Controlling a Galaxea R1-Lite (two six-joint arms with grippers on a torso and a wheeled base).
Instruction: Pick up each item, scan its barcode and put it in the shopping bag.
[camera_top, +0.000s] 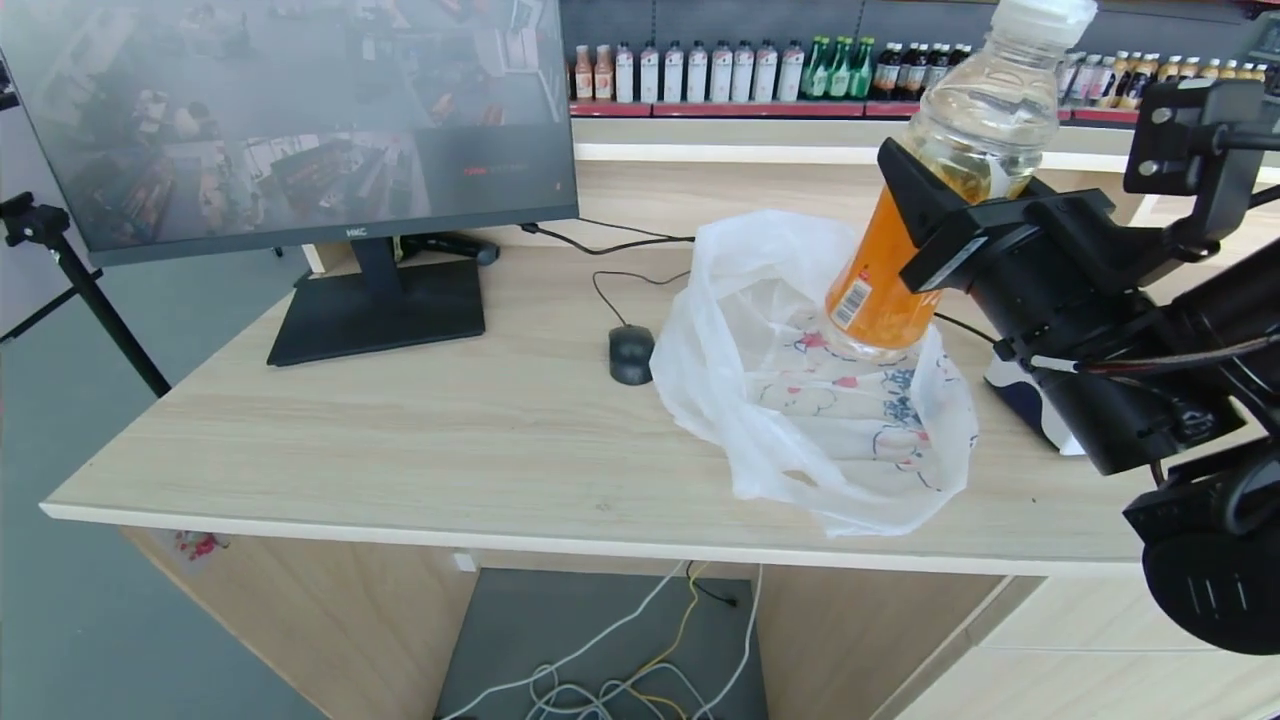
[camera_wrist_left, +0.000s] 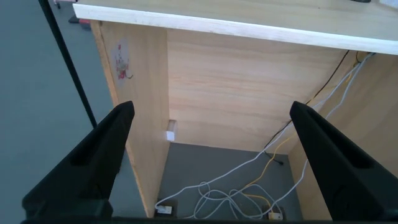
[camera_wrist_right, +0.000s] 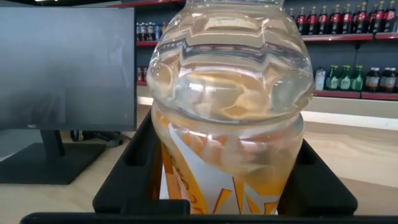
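My right hand is clamped on the bottle, black fingers on either side of its ribbed clear-plastic shoulder. The bottle has a white cap and a glossy orange label, with the barcode facing me. It tilts above the shopping bag. The bag is thin, crinkled white film with a printed pattern, slumped open on the pale wood-grain worktop. A rounded dark mouse sits just beside the bag, and a flat monitor stands farther left. My arm partly hides a blue-and-white carton. My left hand hangs spread wide below the worktop edge, above loose cables.
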